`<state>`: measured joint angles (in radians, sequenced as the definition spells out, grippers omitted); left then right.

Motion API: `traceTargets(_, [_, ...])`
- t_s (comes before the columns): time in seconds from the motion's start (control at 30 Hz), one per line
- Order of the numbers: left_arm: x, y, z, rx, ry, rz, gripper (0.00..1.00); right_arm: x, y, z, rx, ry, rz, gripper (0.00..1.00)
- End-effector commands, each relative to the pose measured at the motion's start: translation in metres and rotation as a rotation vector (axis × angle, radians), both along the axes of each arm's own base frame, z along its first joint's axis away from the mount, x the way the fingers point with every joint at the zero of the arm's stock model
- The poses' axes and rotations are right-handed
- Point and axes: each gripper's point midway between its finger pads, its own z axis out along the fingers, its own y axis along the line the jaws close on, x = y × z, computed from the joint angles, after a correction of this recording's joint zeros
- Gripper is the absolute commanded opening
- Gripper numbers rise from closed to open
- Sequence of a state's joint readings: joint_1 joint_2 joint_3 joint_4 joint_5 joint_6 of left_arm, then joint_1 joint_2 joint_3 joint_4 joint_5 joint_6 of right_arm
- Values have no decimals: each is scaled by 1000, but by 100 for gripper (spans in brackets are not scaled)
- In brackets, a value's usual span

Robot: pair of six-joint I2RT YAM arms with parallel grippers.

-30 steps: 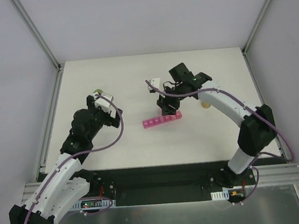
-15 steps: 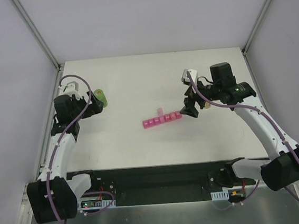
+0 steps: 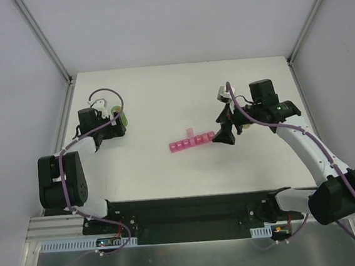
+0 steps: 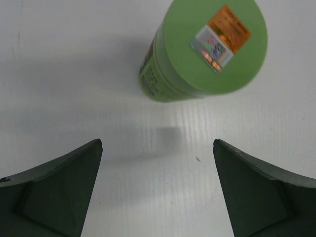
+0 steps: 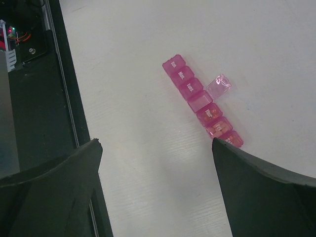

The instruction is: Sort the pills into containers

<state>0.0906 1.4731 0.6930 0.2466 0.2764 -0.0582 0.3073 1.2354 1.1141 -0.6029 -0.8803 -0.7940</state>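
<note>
The containers [image 3: 192,143] are a pink strip of day-marked compartments in mid-table, also in the right wrist view as containers [image 5: 190,86]. One middle lid [image 5: 218,85] stands flipped open. Orange pills [image 5: 217,129] show through the lids near the strip's right end. My right gripper [image 3: 224,136] hangs open just past that end, and its view shows the right gripper [image 5: 155,143] with nothing between the fingers. My left gripper [image 3: 115,125] is open at the far left, close to a green bottle [image 3: 119,117]. In its own view the left gripper [image 4: 157,143] is empty, with the green bottle [image 4: 207,49] just ahead.
A small tan object [image 3: 245,126] lies partly hidden under the right arm. The table's black front rail [image 5: 29,98] runs along the near edge. White walls with metal posts close in the table on three sides.
The right gripper has drawn back from above the strip to its right end and opened. The left arm has swung out to the far left, beside the green bottle.
</note>
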Motion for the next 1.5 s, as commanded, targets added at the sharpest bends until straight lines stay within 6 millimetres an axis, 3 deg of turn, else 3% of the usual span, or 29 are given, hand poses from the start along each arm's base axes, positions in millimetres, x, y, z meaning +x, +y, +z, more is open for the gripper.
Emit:
traceTargets(0.0, [33,2,11,83,-12,-82,92,-9,7,19,68,-36,49,97])
traceTargets(0.1, [42,1,12,88,8,-83,92,-9,7,18,69,-37,51,97])
traceTargets(0.3, [63,-14,34,54,-34,-106,93,-8,7,15,62,-28,55,97])
traceTargets(0.47, [71,-11,16,66,23,-68,91,-8,7,12,58,-19,56,97])
traceTargets(0.77, [68,-20,18,86,15,-79,76,-8,8,8,56,-4,65,97])
traceTargets(0.87, [68,-17,19,106,5,-86,67,-8,8,7,55,1,67,97])
traceTargets(0.97, [69,-24,23,98,-11,-132,44,-8,8,6,55,1,68,97])
traceTargets(1.03, [69,-29,29,89,-30,-170,19,-8,7,6,52,-3,69,97])
traceTargets(1.13, [65,-33,42,87,-64,-199,5,-8,7,3,46,-5,70,97])
traceTargets(1.2, [59,-46,60,73,-110,-256,4,-9,8,-1,38,1,78,96])
traceTargets(1.33, [35,-91,98,-18,-174,-404,2,-13,16,-12,11,10,112,97])
traceTargets(1.4, [16,-117,125,-82,-216,-485,2,-17,24,-21,-16,15,132,96])
traceTargets(1.47, [-6,-149,137,-128,-216,-566,2,-15,28,-27,-34,3,129,97])
